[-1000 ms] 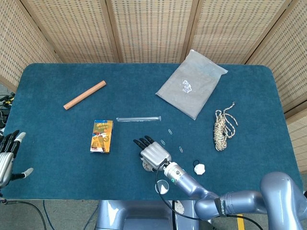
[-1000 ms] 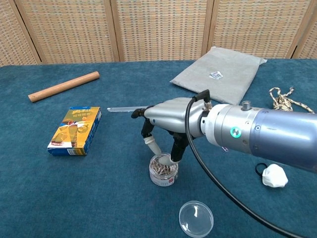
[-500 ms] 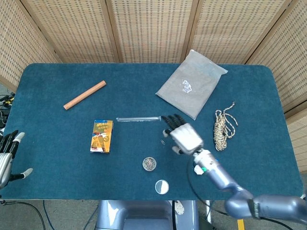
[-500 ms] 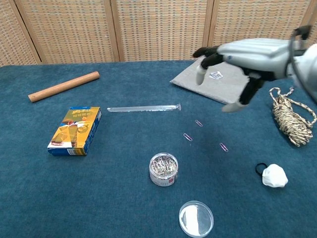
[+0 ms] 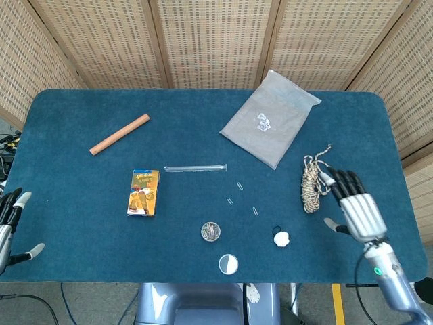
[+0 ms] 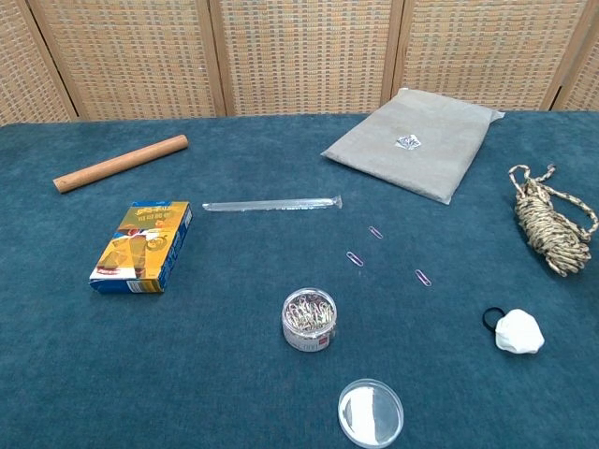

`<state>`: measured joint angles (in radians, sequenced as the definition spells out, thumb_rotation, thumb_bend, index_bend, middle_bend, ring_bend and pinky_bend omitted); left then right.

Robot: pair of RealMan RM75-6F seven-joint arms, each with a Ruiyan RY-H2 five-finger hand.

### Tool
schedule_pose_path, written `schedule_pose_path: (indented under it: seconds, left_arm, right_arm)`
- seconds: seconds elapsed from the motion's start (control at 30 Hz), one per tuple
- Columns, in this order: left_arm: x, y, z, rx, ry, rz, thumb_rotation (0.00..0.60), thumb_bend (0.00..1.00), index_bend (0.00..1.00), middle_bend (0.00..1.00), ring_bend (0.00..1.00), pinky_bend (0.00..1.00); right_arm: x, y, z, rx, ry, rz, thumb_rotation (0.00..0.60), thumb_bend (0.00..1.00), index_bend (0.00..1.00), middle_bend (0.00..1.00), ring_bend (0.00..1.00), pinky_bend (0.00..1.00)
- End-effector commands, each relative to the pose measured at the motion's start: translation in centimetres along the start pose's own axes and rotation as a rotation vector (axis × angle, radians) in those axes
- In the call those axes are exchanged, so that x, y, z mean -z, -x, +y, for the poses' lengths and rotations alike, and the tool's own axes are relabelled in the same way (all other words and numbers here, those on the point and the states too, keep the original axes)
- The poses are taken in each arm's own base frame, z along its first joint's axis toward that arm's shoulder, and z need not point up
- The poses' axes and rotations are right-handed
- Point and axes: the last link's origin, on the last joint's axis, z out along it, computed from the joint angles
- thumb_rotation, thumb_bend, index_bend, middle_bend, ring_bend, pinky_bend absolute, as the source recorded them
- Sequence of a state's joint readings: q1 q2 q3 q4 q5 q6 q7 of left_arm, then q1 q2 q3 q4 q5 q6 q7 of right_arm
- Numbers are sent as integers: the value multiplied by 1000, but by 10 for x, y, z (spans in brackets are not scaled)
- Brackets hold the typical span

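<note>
Head view shows the right hand [image 5: 357,210] over the right side of the blue table [image 5: 81,217]. Its fingers are spread wide and it holds nothing. The fingertips [image 5: 327,179] are well above the table, and they do not touch the rope [image 5: 312,181]. The rope is a bundle wound up long and thin, with a loose end sticking out at the top. It lies flat on the table, just right of the grey bag [image 5: 269,118].

The left hand [image 5: 8,223] is far away at the left edge of the table. It is wide too, and has nothing in it. The chest view shows no hand at all.

I think the rope is soft and floppy. A grip around its fat middle would hold it best. A pinch on the loose end could make the bundle come undone. The hand sits to the right of the rope, so the thumb would need to get to the other side first. Going slow would help, so the rope does not get pushed along the cloth.

A small white thing [image 5: 281,238] lies near the hand, a little to its left. A little jar of paper clips [image 5: 210,231] and its lid [image 5: 228,263] are well apart from it.
</note>
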<state>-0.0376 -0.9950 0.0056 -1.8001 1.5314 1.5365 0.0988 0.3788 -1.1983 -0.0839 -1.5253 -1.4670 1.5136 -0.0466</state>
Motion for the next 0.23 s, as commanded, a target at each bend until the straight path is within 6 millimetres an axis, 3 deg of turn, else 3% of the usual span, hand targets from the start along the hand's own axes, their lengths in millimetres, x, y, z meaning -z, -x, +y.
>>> schedule_pose_path:
  seconds: [0.03,0.23]
  left_arm:
    - [2,0,-1,2,-2,-3,600,0,0,0,0,0]
    - [3,1,0,1,2,-11,600,0,0,0,0,0]
  right_arm:
    - [28,3,14,-12,35,30,600,0,0,0,0,0]
    - [45,-2,20,-30,52,71,600,0,0,0,0,0]
